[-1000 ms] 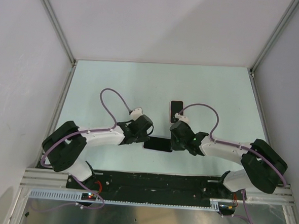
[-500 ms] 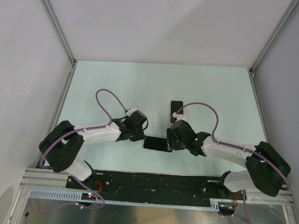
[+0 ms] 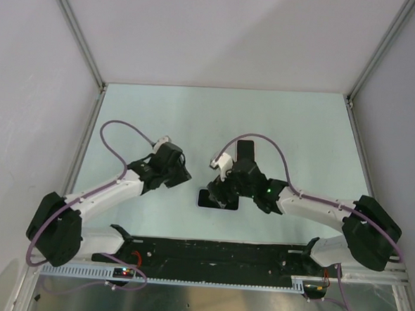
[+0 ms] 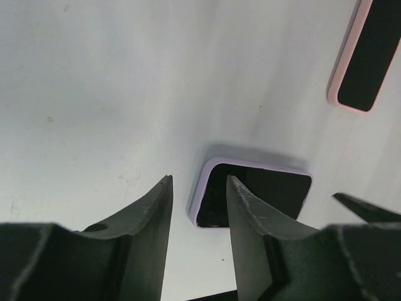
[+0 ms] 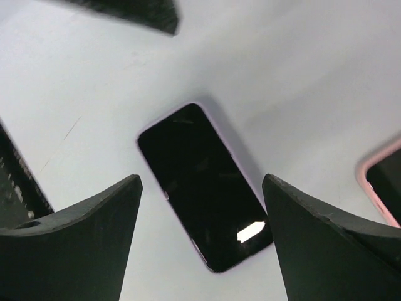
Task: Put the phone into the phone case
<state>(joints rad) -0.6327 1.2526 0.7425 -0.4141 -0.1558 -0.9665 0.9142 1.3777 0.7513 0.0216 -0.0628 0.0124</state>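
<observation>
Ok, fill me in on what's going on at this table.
Neither arm holds anything. The left end effector and the right end effector both hang open above the table, the right one over a dark phone lying flat. It looks seated in its lavender case. A second, pink-rimmed dark slab lies farther back, untouched.

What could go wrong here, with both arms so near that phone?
The right end effector hangs open right above the phone; a careless descent could shove it sideways. The pink-rimmed case lies close beside the right arm, which might knock it. The left end effector is near too, so the two might collide.
</observation>
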